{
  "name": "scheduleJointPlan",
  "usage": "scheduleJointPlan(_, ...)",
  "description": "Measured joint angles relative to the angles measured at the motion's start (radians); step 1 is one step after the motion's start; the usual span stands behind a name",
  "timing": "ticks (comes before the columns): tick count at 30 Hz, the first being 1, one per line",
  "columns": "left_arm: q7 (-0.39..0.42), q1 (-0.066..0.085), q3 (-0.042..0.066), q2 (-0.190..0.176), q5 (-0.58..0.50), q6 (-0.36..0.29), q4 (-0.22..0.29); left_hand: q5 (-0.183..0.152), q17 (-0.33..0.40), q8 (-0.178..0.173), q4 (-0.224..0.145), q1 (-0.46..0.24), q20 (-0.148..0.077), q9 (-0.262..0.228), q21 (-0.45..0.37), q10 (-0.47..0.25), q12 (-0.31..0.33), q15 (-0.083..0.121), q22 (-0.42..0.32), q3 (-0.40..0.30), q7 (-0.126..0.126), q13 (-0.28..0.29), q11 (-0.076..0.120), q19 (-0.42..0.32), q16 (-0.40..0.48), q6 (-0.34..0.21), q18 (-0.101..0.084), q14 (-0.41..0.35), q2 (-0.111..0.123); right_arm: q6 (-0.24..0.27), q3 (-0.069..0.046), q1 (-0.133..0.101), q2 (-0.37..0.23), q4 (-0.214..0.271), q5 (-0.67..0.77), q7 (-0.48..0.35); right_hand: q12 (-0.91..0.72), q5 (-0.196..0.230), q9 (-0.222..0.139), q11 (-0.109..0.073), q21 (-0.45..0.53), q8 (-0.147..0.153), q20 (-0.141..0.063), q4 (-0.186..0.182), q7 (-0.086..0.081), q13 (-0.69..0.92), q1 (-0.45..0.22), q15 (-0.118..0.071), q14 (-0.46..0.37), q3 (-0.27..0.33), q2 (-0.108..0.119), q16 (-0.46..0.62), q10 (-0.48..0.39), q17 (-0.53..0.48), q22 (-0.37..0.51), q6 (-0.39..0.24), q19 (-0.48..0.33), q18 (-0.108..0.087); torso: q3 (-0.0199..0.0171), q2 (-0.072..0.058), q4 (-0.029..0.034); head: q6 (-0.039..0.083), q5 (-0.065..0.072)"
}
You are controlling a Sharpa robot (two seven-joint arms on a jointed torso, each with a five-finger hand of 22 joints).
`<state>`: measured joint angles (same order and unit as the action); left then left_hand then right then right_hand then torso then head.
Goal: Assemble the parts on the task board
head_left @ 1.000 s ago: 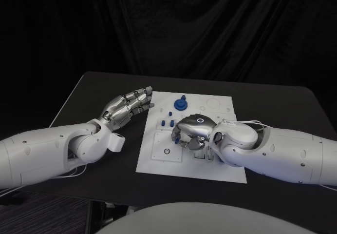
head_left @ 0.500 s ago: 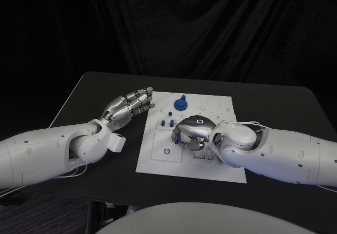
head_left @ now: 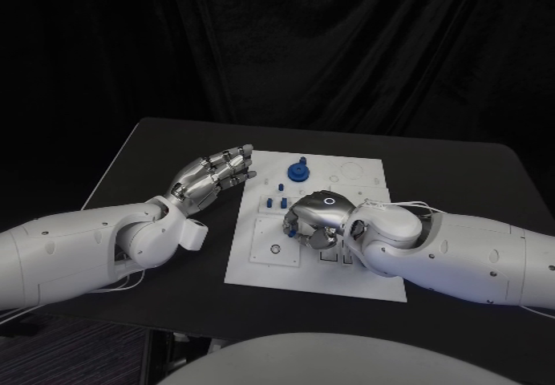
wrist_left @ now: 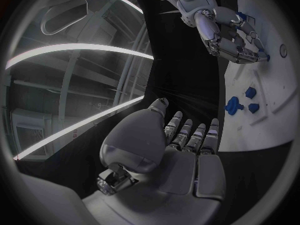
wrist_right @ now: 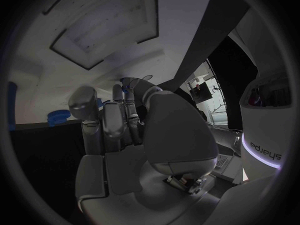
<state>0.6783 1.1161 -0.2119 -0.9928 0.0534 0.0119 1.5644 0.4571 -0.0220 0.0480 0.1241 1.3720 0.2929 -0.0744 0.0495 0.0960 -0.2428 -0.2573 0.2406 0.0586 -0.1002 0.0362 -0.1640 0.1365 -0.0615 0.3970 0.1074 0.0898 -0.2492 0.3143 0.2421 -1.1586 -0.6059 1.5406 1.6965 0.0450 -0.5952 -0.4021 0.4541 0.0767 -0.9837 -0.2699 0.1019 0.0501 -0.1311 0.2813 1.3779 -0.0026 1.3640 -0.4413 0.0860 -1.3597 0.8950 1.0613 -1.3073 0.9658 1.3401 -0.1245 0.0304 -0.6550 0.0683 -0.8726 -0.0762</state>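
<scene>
My right robot hand [head_left: 316, 218] is down over the middle of the task board [head_left: 261, 261], fingers curled in around a small blue part [wrist_left: 263, 57]. From here I can't tell if I truly have it pinched or am only touching it, so the risk is that it tips or skids out sideways if I press before it's lined up with its seat. My left robot hand [head_left: 212, 179] hangs open and empty, fingers spread, over the table [head_left: 151, 148] just beside the board's left edge, where a careless sweep could knock the blue pieces [head_left: 274, 203] standing nearby.
</scene>
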Motion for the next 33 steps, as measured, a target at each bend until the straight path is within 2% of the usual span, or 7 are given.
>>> scheduleJointPlan(17, 0.0, -0.005, 0.0, 0.002, 0.0, 0.005, -0.004, 0.0, 0.0, 0.0, 0.003, -0.004, 0.0, 0.0, 0.0, 0.0, 0.0, 0.0, 0.0, -0.003, -0.003, 0.0, 0.0, 0.0, 0.0, 0.003, 0.0, 0.0, -0.004, 0.005, 0.0, 0.001, 0.003, -0.001, 0.013, 0.008, 0.011, 0.001, -0.003, 0.0, 0.006, 0.006, 0.0, 0.0, -0.004, -0.004, 0.0, 0.0, 0.0, 0.0, 0.0, 0.0, 0.0, -0.004, -0.001, 0.004, 0.0, 0.0, -0.0002, -0.001, 0.0007, 0.0, -0.002)
scheduleJointPlan(19, 0.0, -0.005, 0.0, 0.002, 0.0, 0.006, -0.004, 0.0, 0.0, 0.0, 0.004, -0.004, 0.0, 0.0, 0.0, 0.0, 0.0, 0.0, 0.0, -0.005, -0.003, 0.0, 0.0, 0.0, 0.0, 0.003, 0.0, 0.0, -0.004, 0.003, 0.001, 0.001, 0.005, -0.001, 0.013, 0.01, 0.024, 0.031, -0.012, 0.009, 0.021, 0.032, 0.001, -0.001, -0.017, -0.009, -0.005, 0.004, -0.004, 0.001, 0.004, 0.0, -0.01, -0.013, -0.001, -0.027, -0.001, 0.0, -0.0001, -0.001, 0.0007, 0.0, -0.001)
scheduleJointPlan(20, 0.0, -0.005, 0.0, 0.002, 0.0, 0.006, -0.004, 0.0, 0.0, 0.0, 0.003, -0.004, 0.0, -0.001, 0.0, 0.0, 0.0, 0.0, 0.0, -0.008, -0.004, 0.0, 0.0, 0.0, 0.0, 0.004, 0.0, 0.0, -0.004, 0.002, 0.001, 0.001, 0.006, -0.002, 0.014, 0.01, 0.034, 0.059, -0.024, 0.014, 0.033, 0.055, 0.006, -0.009, -0.021, -0.013, -0.015, 0.013, -0.009, 0.007, 0.015, 0.004, -0.027, -0.02, -0.001, -0.058, -0.006, 0.0, -0.0001, -0.001, 0.0007, 0.0, -0.001)
scheduleJointPlan(21, 0.0, -0.006, 0.0, 0.002, 0.0, 0.006, -0.005, 0.0, 0.0, 0.0, 0.003, -0.004, 0.0, -0.002, 0.0, -0.003, 0.0, 0.0, 0.0, -0.008, -0.007, 0.0, 0.003, 0.0, 0.0, 0.007, 0.0, 0.0, -0.004, 0.001, 0.001, 0.002, 0.008, -0.003, 0.014, 0.011, 0.041, 0.085, -0.039, 0.02, 0.047, 0.081, 0.012, -0.02, -0.022, -0.016, -0.028, 0.019, -0.015, 0.014, 0.027, 0.009, -0.043, -0.029, -0.001, -0.088, -0.012, 0.0, -0.0001, -0.001, 0.0007, 0.0, -0.001)
scheduleJointPlan(23, 0.0, -0.006, 0.0, 0.003, 0.0, 0.007, -0.005, 0.0, 0.0, 0.0, 0.003, -0.004, 0.0, -0.002, 0.0, -0.003, 0.0, 0.0, 0.0, -0.008, -0.009, 0.0, 0.003, 0.0, 0.0, 0.009, 0.0, 0.0, -0.004, -0.001, 0.001, 0.002, 0.01, -0.004, 0.014, 0.012, 0.042, 0.112, -0.058, 0.029, 0.06, 0.109, 0.018, -0.033, -0.02, -0.016, -0.043, 0.025, -0.021, 0.026, 0.034, 0.012, -0.054, -0.036, -0.001, -0.11, -0.018, 0.0, 0.0, -0.001, 0.0007, 0.0, 0.0)
scheduleJointPlan(29, 0.0, -0.007, 0.0, 0.004, 0.0, 0.009, -0.006, 0.0, 0.0, 0.004, 0.002, -0.004, 0.0, -0.002, 0.0, 0.0, 0.0, -0.004, 0.0, -0.013, -0.015, 0.0, 0.006, 0.0, 0.0, 0.015, 0.0, -0.004, -0.004, -0.012, 0.001, 0.002, 0.015, -0.005, 0.015, 0.012, 0.042, 0.151, -0.079, 0.034, 0.088, 0.128, 0.023, -0.053, -0.019, -0.012, -0.051, 0.033, -0.029, 0.049, 0.042, 0.016, -0.078, -0.051, -0.001, -0.112, -0.023, 0.0, 0.0001, -0.001, 0.0007, 0.0, 0.0)
scheduleJointPlan(33, 0.0, -0.008, 0.0, 0.004, 0.0, 0.01, -0.007, 0.0, 0.0, 0.004, 0.003, -0.004, 0.0, -0.002, 0.0, -0.001, 0.0, -0.004, 0.001, -0.014, -0.016, 0.0, 0.008, 0.0, 0.0, 0.016, 0.0, -0.004, -0.004, -0.022, 0.001, 0.002, 0.016, -0.008, 0.016, 0.014, 0.042, 0.157, -0.085, 0.036, 0.1, 0.133, 0.028, -0.056, -0.016, -0.01, -0.052, 0.036, -0.032, 0.055, 0.043, 0.019, -0.086, -0.059, -0.001, -0.108, -0.028, 0.0, 0.0002, -0.001, 0.0007, 0.0, -0.001)
